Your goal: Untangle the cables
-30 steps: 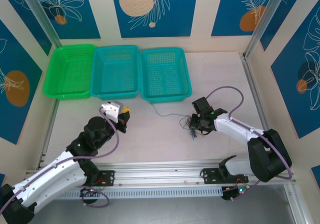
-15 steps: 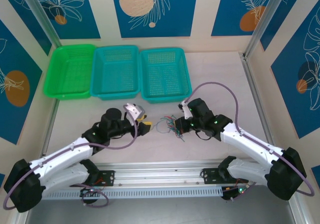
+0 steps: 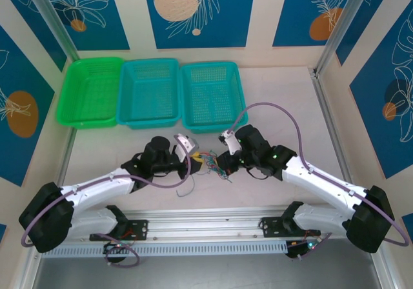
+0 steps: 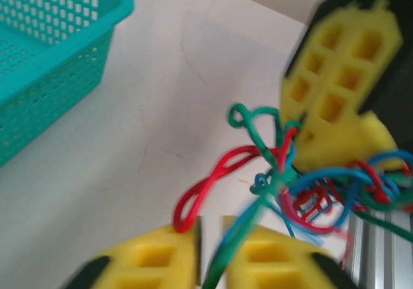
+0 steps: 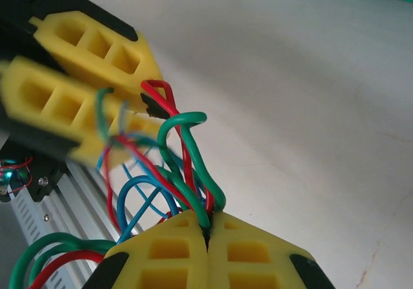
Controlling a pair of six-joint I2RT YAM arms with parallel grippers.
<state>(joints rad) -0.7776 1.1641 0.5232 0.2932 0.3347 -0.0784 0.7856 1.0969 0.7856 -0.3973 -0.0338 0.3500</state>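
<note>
Currently the left hand [image 3: 193,163] is closing on green and blue strands of the cables [image 3: 210,162]. The right hand [image 3: 224,160] is gripping the same tangle from the opposite side, with its pads pressing together on green, red and blue strands. The bundle is spanning the short gap between both hands, over the middle of the pale bench [image 3: 277,102], near the right teal basket [image 3: 213,95]. A second teal basket [image 3: 150,92] and a green basket [image 3: 90,92] are sitting beside it in a row along the far edge. The walls are carrying blue panels [image 3: 197,11] with leaf prints, and an aluminium rail [image 3: 206,228] is running along the near edge
</note>
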